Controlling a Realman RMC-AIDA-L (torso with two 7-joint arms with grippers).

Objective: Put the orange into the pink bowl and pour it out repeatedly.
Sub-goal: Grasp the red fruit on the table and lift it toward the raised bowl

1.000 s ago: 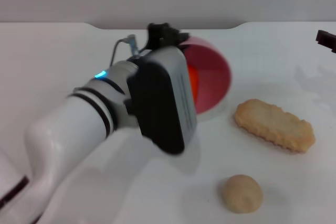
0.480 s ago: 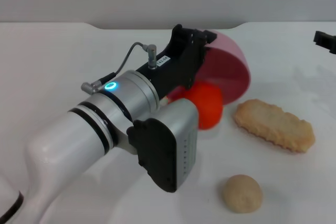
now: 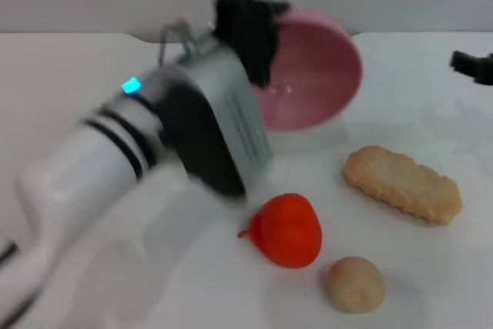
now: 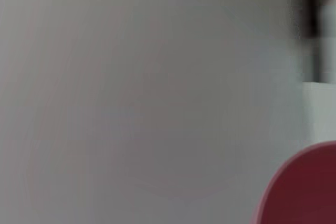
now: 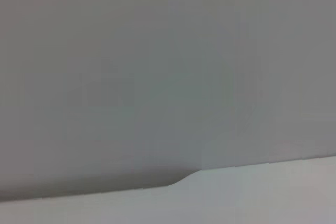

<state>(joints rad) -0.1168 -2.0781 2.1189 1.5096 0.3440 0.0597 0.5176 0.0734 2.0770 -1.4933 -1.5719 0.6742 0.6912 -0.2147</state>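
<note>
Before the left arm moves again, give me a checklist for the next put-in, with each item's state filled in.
1. Round red-orange toy orange out of the bowl, lying free on the white table: ok.
2. Glossy pink plastic bowl upright to receive it: not ok, tilted on its side, held up by the left pincer.
3. Bowl empty: ok.
4. Beige ball clear of the orange: ok, though close.
5. Long tan biscuit apart from the orange: ok.
6. Right pincer parked: not ok, moving in the air at the right edge.
</note>
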